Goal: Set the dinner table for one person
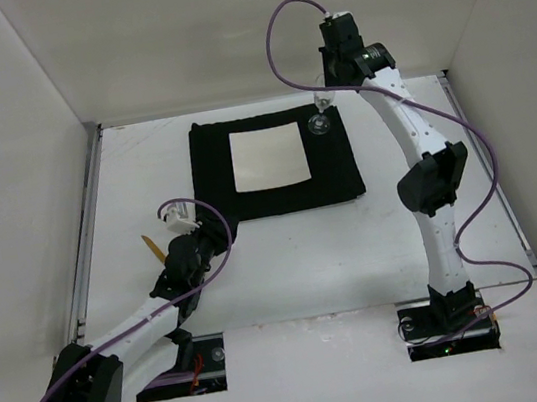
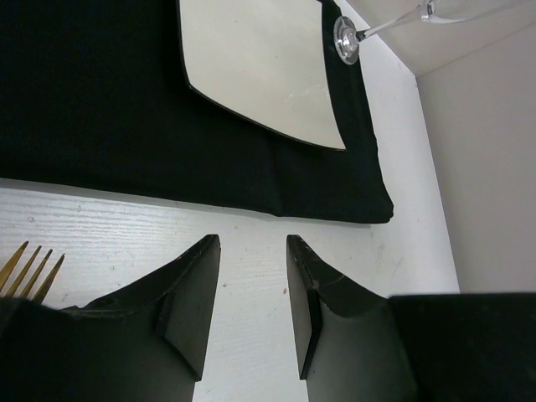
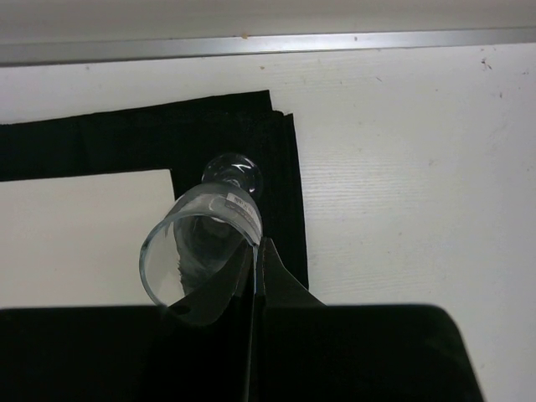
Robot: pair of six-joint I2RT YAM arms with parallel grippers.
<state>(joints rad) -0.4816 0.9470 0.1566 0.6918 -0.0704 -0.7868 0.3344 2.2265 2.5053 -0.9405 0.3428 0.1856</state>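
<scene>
A black mat (image 1: 334,166) lies on the white dinner table (image 1: 297,257), with a square white plate (image 1: 267,157) on it. My right gripper (image 1: 324,102) is shut on the rim of a clear stemmed glass (image 1: 319,123), holding it tilted over the mat's far right corner; the right wrist view shows one finger inside the glass (image 3: 197,251) and one outside. My left gripper (image 1: 193,235) is open and empty well above the table, at the mat's near left corner. A gold fork (image 1: 151,247) lies beside it, its tines showing in the left wrist view (image 2: 33,270).
Upright white walls enclose the table on three sides. Metal rails (image 1: 86,228) run along the table's side edges. Purple cables loop from both arms. The plate (image 2: 260,71) and the glass foot (image 2: 346,39) show in the left wrist view.
</scene>
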